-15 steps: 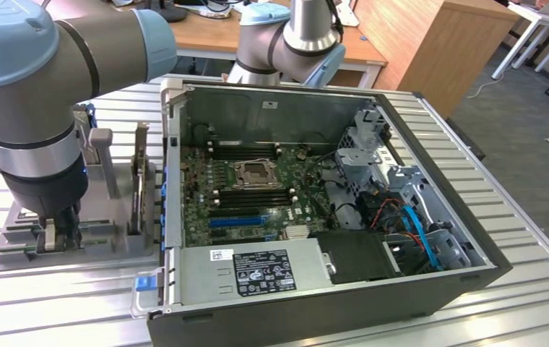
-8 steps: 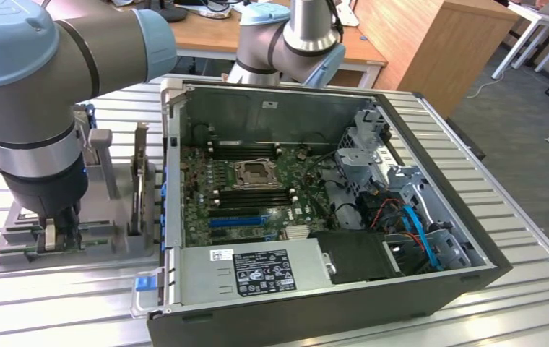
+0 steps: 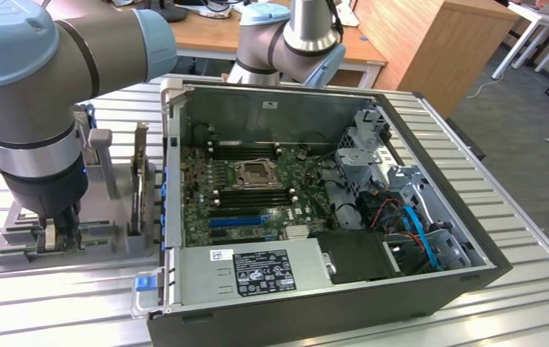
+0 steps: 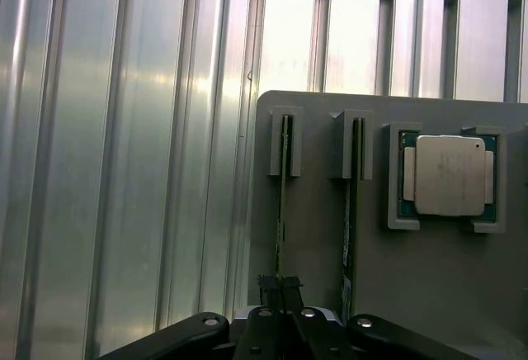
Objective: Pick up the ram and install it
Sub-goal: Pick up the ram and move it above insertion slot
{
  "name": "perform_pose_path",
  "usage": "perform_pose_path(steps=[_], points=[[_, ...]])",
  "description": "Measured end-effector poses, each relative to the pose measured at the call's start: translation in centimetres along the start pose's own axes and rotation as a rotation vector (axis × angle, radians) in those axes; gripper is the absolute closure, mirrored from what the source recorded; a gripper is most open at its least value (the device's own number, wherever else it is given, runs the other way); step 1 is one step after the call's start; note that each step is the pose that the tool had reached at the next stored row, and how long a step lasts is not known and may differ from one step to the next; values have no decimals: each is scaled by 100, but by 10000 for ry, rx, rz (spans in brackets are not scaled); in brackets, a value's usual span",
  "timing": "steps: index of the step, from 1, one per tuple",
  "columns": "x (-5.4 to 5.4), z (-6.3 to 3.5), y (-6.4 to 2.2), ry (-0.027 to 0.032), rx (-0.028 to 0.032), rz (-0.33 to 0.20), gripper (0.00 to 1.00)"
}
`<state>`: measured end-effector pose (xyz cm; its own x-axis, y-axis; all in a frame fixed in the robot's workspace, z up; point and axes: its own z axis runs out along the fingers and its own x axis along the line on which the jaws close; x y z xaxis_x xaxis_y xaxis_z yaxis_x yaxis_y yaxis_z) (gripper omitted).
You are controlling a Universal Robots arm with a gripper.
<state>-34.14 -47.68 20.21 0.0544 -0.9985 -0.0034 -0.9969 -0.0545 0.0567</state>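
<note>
On the grey holder (image 4: 318, 261), the gripper (image 4: 280, 283) pinches the ram (image 4: 283, 203)

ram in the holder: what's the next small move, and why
Probably a slow lift straight up, I'd judge: the jaws look shut on the ram, which stands on edge in the grey holder, close beside a second stick.

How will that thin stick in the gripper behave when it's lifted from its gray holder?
The ram looks thin and flat, so probably stiff and light. It stands on edge in slots of the gray holder, so it should slide straight out rather than tip. The gripper is shut on it; being so thin, it might crack if tugged sideways.
</note>
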Motion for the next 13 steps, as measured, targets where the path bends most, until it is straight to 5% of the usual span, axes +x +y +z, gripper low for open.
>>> perform_pose_path(steps=[13], points=[[0,-175,-4,0,-1,0,88]])
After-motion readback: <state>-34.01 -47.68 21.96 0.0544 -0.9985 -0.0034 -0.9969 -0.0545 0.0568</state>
